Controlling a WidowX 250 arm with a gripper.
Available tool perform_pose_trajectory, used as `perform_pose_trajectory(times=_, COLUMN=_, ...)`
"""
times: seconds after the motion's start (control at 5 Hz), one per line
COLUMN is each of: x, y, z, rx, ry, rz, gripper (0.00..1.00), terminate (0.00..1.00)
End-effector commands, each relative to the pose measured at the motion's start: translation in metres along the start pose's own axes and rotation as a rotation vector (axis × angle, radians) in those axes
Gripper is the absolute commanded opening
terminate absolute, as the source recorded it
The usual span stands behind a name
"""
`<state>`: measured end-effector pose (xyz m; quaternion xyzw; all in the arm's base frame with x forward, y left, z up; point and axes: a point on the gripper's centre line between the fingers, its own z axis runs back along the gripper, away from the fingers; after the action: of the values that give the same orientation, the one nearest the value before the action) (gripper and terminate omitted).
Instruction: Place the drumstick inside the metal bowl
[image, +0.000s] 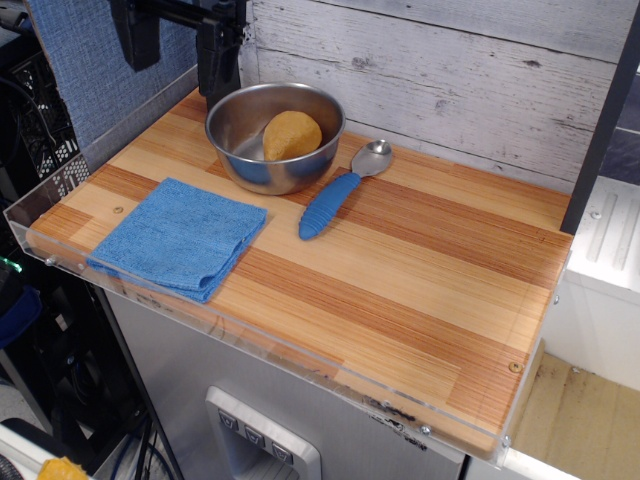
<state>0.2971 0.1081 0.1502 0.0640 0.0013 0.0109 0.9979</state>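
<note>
Drumstick (292, 135) is sitting inside the metal bowl (240, 165), toward the bowl's right side. Only its bulbous tan end is showing; the bone end isn't visible, so I can't call the long axis or which way it's pointing. Hand (180, 45) is hanging up and left of the bowl, clear of it, mostly cropped by the top edge; it's open and empty. Blue-handled spoon (338, 196) is lying on the counter (420, 270) just right of the bowl, metal head pointing away from the front edge. Blue cloth (180, 238) is lying in front of the bowl.
</note>
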Motion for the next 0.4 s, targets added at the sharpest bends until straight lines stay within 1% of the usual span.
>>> perform_pose_trajectory(times=0.0, x=-0.003, y=-0.004, z=0.012, rx=-0.037, ry=-0.108, rz=-0.036, gripper=1.00, terminate=0.00)
perform_pose_trajectory(times=0.2, x=-0.002, y=0.005, z=0.000, rx=-0.052, ry=0.040, rz=-0.082, gripper=1.00, terminate=0.00)
